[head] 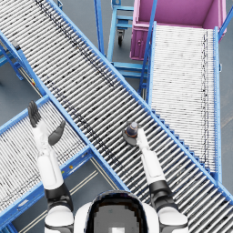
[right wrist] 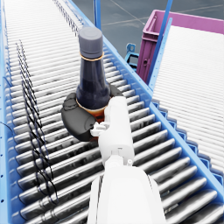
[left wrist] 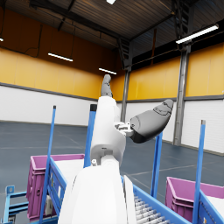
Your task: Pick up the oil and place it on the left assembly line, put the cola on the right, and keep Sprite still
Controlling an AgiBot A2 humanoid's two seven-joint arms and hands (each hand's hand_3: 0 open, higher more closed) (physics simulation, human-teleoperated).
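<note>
Head view: the right hand [head: 131, 137], just below the frame's centre, is wrapped around the lower body of a dark bottle [head: 132, 129] with a grey cap, probably the cola, over the rollers of the central conveyor [head: 91, 91], which runs diagonally from upper left to lower right. Right wrist view: the bottle [right wrist: 92, 83] is upright, with the dark fingers of the right hand [right wrist: 81, 120] clasping it at the orange band near its base. The base itself is hidden, so contact with the rollers cannot be confirmed. The left hand [head: 35, 119], at the left edge of the frame above the left conveyor [head: 18, 150], is raised with fingers spread and holds nothing, as the left wrist view confirms [left wrist: 146, 121]. The right conveyor [head: 182, 82] fills the upper right, ending at a pink crate [head: 182, 11] at the top edge.
</note>
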